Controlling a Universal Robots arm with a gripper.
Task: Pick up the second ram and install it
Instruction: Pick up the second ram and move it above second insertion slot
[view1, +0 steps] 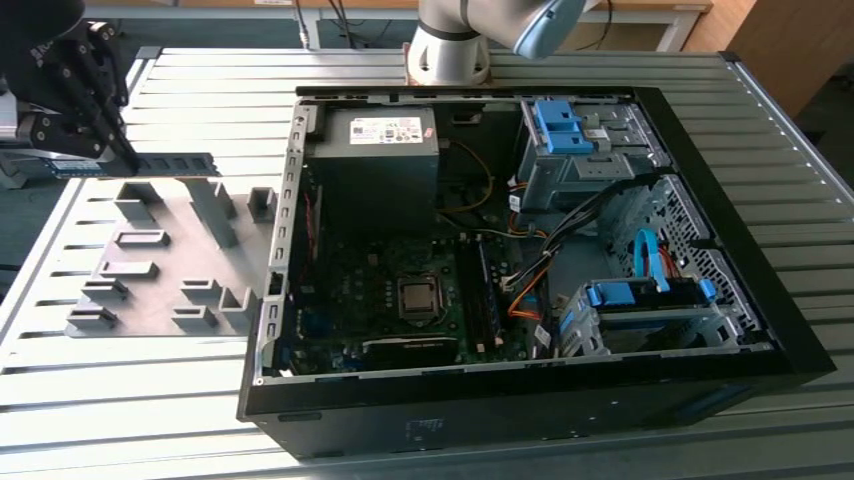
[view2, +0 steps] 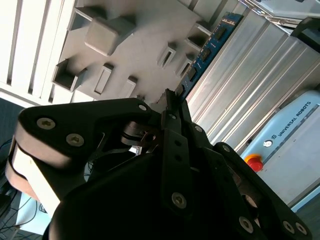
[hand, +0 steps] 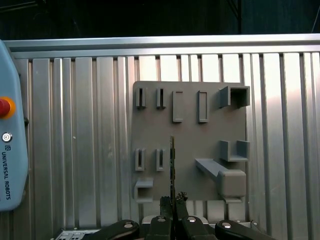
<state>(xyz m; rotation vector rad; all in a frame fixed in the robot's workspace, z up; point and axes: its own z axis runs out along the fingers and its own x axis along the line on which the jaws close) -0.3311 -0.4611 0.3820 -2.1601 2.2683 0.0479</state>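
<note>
Second ram (view1: 176, 160): thin blue board stick, clamped in black pincer (view1: 127, 157) over grey blocky holder plate (view1: 167, 268).

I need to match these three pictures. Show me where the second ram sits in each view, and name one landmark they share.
Exterior view: the second ram sticks out of the pincer at the exterior view's upper left, above the grey holder plate.
Second wrist view: the ram runs out from the pincer, beside the plate's edge.
First wrist view: the ram shows edge-on, a thin line over the plate.
Shared landmark: the grey holder plate.
</note>
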